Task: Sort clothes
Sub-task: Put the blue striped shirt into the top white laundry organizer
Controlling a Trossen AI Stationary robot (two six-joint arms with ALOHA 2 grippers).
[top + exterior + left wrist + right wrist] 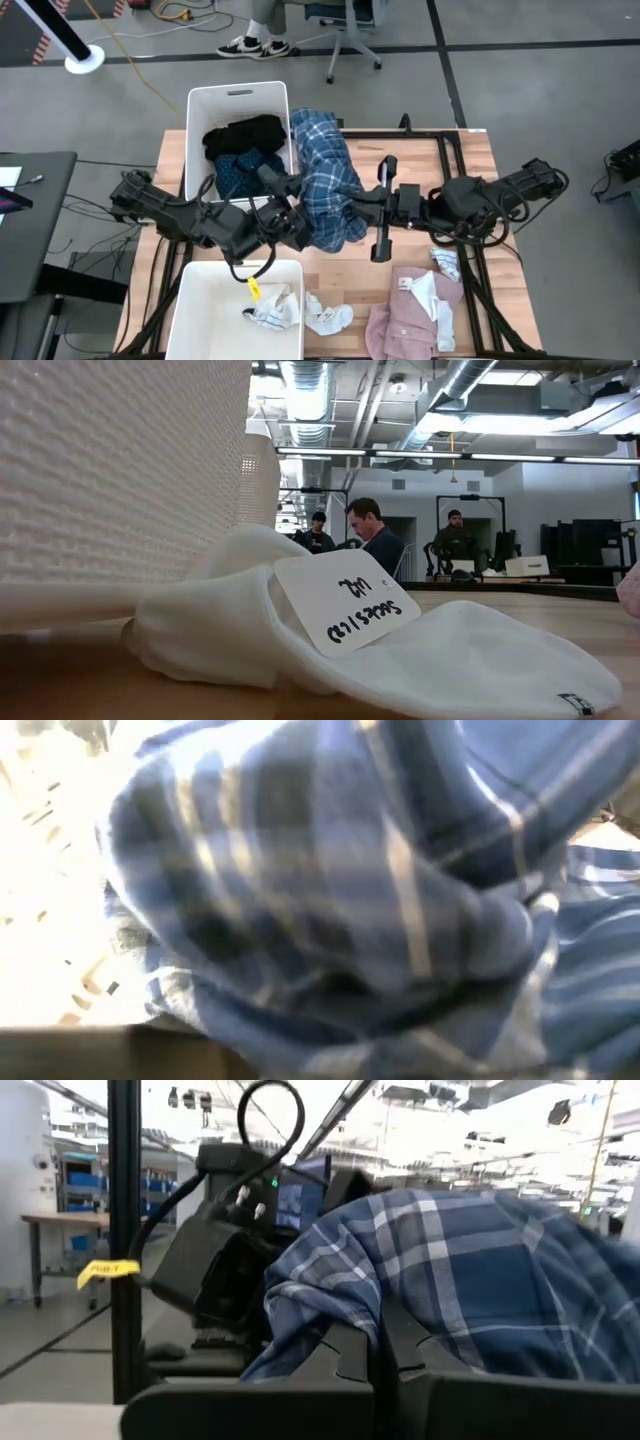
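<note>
I count one plaid shirt [328, 180], bunched in a heap from the far bin's [200, 108] rim down to mid-desk, between my two arms. The left pincer [297, 222] sits against its near left edge; its wrist camera is filled with plaid cloth, so I cannot tell whether the fingers are spread or pinching. The right pincer [352, 210] is pressed together on the plaid shirt, whose cloth drapes over its fingers in the right wrist view.

In the far bin lie two garments: one black top [243, 134] and one dotted shirt [238, 170] just nearer me. I see two white bins in all; the near bin [195, 305] holds one white sock [272, 310]. One more sock [327, 317] lies on the desk [420, 170] just beside that bin, carrying a handwritten tag [345, 600] in the low view. One pink shirt [415, 308] lies at the near right of the desk. Three people sit in the room behind.
</note>
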